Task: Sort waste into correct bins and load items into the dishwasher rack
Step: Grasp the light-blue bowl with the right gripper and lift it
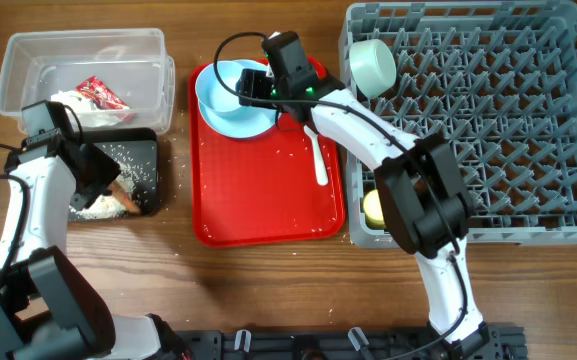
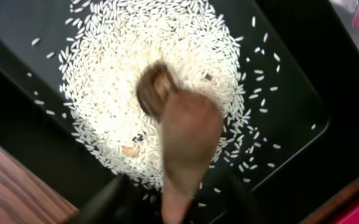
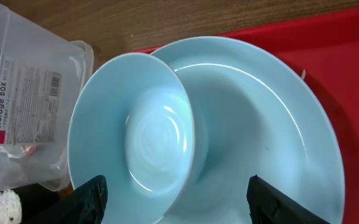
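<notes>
My left gripper [image 1: 101, 180] [image 2: 176, 205] is open over the black tray [image 1: 144, 145] [image 2: 291, 118]. An orange-brown stick [image 2: 188, 130] [image 1: 128, 200] lies between its spread fingers, on a pile of white rice [image 2: 123, 56] beside a small brown lump [image 2: 156, 87]. My right gripper [image 1: 254, 88] [image 3: 182, 202] is open and straddles the rim of a pale blue bowl [image 1: 221, 88] [image 3: 135, 124], which leans on the plate [image 1: 248, 122] [image 3: 266, 124]. The clear tub [image 1: 78, 42] holds the red-and-white wrapper [image 1: 101, 93] and tissue [image 1: 68, 100].
The plate and a white spoon [image 1: 316, 160] rest on the red tray [image 1: 268, 200]. The grey rack [image 1: 488, 130] at right holds a second bowl [image 1: 373, 65] at its far left corner and a yellow cup [image 1: 373, 207] at its near left corner. Rice grains lie scattered around the black tray.
</notes>
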